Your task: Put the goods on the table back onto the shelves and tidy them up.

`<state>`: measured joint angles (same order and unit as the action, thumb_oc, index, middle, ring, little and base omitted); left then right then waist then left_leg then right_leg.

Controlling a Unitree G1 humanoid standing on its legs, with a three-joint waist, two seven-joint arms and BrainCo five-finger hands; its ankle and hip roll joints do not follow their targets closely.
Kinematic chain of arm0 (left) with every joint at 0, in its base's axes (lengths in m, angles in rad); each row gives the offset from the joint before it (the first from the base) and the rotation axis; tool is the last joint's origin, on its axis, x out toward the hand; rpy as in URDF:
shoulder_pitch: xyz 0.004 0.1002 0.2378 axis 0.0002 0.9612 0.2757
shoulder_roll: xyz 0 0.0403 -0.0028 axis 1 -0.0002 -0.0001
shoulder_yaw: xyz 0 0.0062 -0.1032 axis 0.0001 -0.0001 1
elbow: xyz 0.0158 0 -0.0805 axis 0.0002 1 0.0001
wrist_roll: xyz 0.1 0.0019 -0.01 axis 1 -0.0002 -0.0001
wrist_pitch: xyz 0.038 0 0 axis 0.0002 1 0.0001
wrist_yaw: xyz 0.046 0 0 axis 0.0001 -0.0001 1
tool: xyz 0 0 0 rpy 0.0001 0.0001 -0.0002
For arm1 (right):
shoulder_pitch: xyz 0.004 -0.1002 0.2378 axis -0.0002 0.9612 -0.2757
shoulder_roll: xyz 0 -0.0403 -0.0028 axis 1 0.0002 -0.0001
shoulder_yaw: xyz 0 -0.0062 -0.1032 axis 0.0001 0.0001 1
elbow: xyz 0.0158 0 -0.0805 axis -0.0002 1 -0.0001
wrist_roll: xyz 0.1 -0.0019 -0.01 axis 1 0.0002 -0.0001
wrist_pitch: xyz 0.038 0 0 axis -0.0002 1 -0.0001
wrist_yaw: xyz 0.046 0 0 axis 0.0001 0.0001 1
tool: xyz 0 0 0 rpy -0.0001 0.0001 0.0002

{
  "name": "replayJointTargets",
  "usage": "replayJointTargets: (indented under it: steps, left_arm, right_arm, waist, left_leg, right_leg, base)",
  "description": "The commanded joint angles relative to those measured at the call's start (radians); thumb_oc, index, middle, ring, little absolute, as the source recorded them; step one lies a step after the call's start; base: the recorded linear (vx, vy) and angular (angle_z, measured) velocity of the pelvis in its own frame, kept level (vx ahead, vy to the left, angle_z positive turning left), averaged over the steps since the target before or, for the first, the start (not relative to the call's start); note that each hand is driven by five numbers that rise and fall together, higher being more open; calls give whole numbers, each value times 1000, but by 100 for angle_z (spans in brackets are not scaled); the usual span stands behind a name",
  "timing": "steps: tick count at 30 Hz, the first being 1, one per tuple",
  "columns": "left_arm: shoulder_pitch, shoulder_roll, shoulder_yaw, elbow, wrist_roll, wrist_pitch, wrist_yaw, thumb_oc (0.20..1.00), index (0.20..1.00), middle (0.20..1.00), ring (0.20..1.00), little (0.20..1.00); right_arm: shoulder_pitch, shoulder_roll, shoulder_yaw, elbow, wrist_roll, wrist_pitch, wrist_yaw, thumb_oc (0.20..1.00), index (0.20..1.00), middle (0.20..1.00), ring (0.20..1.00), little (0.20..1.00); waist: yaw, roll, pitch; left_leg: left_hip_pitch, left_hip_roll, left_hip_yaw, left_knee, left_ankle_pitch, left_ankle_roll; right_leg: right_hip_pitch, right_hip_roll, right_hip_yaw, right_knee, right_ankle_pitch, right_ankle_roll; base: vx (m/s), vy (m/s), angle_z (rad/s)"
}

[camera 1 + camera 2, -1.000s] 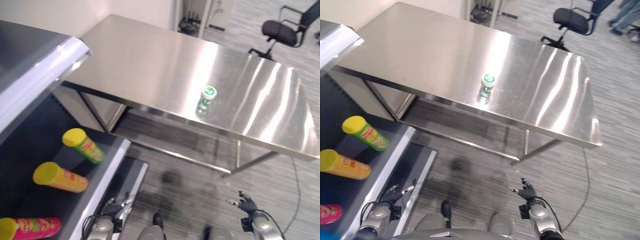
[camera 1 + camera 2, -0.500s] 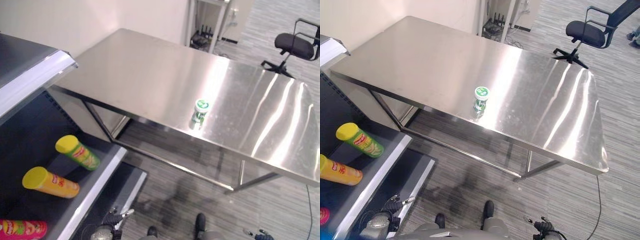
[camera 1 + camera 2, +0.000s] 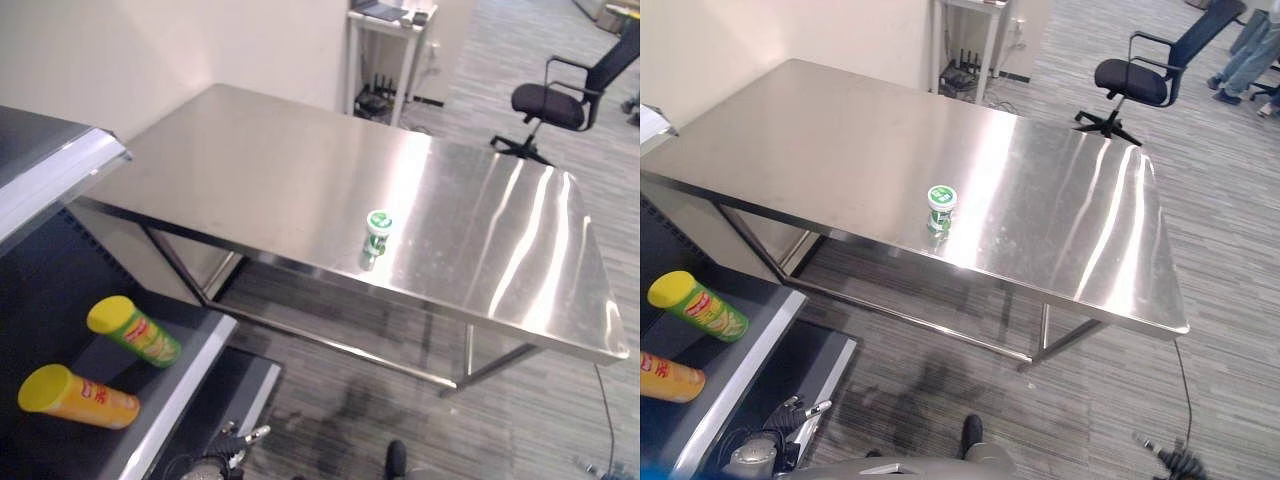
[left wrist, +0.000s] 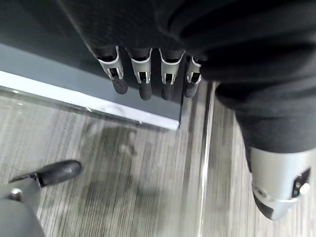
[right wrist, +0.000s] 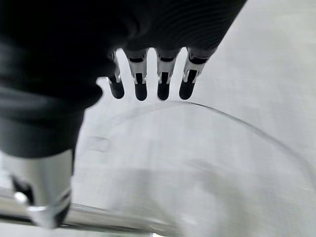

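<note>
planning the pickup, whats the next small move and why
Probably bring the right hand up toward the green-lidded cup. The cup stands upright on the table near its front edge, and both hands hang low and open, holding nothing; the left hand is by the shelf.

Black office chair (image 3: 1137,82) on striped grey carpet (image 3: 1230,240), far side of room. Small white stand (image 3: 388,50) by cream wall (image 3: 150,50). Person's legs (image 3: 1252,40) past chair, in blue trousers.
</note>
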<state>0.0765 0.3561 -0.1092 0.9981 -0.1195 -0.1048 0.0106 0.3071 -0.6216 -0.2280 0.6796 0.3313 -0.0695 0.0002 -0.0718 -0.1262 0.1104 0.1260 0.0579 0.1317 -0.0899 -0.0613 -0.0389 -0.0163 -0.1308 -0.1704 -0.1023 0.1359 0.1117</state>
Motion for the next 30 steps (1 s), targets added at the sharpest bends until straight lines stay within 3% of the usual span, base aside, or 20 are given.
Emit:
replayJointTargets:
  steps: [1, 3, 4, 6, 8, 11, 15, 19, 23, 30]
  left_arm:
    - [-48, 1, 25, 36, 50, -31, -34, 1000, 1000, 1000, 1000, 1000]
    - [-44, -8, 24, 38, 55, -35, -38, 1000, 1000, 1000, 1000, 1000]
    - [-45, -23, 14, 40, 58, -38, -42, 1000, 1000, 1000, 1000, 1000]
    - [-51, -31, -3, 36, 51, -42, -40, 1000, 1000, 1000, 1000, 1000]
    - [-54, -32, -7, 36, 48, -42, -36, 1000, 1000, 1000, 1000, 1000]
    - [-50, -23, -39, 11, 32, -38, -27, 1000, 1000, 1000, 1000, 1000]
    - [-54, -18, -62, 17, 8, -37, -19, 1000, 1000, 1000, 1000, 1000]
    - [-40, -19, -81, 30, -13, -41, -18, 1000, 1000, 1000, 1000, 1000]
    - [-43, -22, -90, 56, -23, -40, -12, 1000, 1000, 1000, 1000, 1000]
    - [-52, -26, -104, 61, -32, -41, -13, 1000, 1000, 1000, 1000, 1000]
  right_arm:
    - [-53, -166, -111, -209, 25, -121, 49, 1000, 1000, 1000, 1000, 1000]
    - [-50, -205, -137, -301, -3, -145, 41, 1000, 1000, 1000, 1000, 1000]
    - [-101, -287, -147, -392, -88, -163, 8, 1000, 1000, 1000, 1000, 1000]
    - [-197, -359, -100, -440, -198, -172, -52, 1000, 1000, 1000, 1000, 1000]
    - [-265, -378, -47, -436, -237, -166, -70, 1000, 1000, 1000, 1000, 1000]
    - [-498, -468, 158, -413, -361, -135, -81, 1000, 1000, 1000, 1000, 1000]
    - [-742, -458, 387, -307, -330, -128, -62, 1000, 1000, 1000, 1000, 1000]
    - [-953, -418, 629, -69, -277, -117, 5, 1000, 1000, 1000, 1000, 1000]
    - [-1076, -371, 741, 84, -285, -107, 25, 1000, 1000, 1000, 1000, 1000]
    - [-1109, -352, 775, 178, -306, -98, 39, 1000, 1000, 1000, 1000, 1000]
  waist:
    - [-1, 11, 40]
    - [-3, 13, 39]
    - [2, 15, 33]
    - [20, 15, 30]
    - [25, 15, 29]
    - [80, 4, 27]
    - [124, -8, 29]
    - [168, -12, 27]
    - [208, -12, 27]
    - [239, -10, 28]
  left_leg:
    - [-70, 38, 9, 39, 26, -32]
    - [-67, 39, 12, 37, 25, -33]
    - [-65, 39, 16, 36, 23, -31]
    - [-62, 38, 14, 35, 21, -30]
    - [-62, 38, 12, 36, 20, -30]
    - [-67, 39, -3, 42, 23, -33]
    - [-80, 42, -30, 50, 32, -43]
    - [-94, 43, -74, 52, 41, -53]
    - [-101, 40, -106, 54, 48, -60]
    - [-124, 41, -154, 56, 61, -74]
  right_leg:
    - [102, -51, -35, 28, -124, 90]
    - [102, -51, -34, 29, -123, 91]
    - [101, -53, -34, 28, -122, 93]
    - [103, -55, -35, 28, -121, 93]
    - [104, -55, -37, 29, -121, 92]
    - [116, -55, -60, 31, -126, 86]
    - [131, -51, -93, 34, -140, 76]
    - [156, -48, -144, 31, -151, 67]
    - [177, -48, -187, 31, -159, 64]
    - [197, -45, -254, 32, -174, 58]
  base:
    - [7, 20, -7]
    - [6, 30, -8]
    - [22, 40, -7]
    - [3, 21, -11]
    - [-7, 2, -4]
    - [-12, -46, 4]
    - [5, -69, 22]
    - [18, -74, 63]
    - [26, -68, 23]
    - [16, -48, 33]
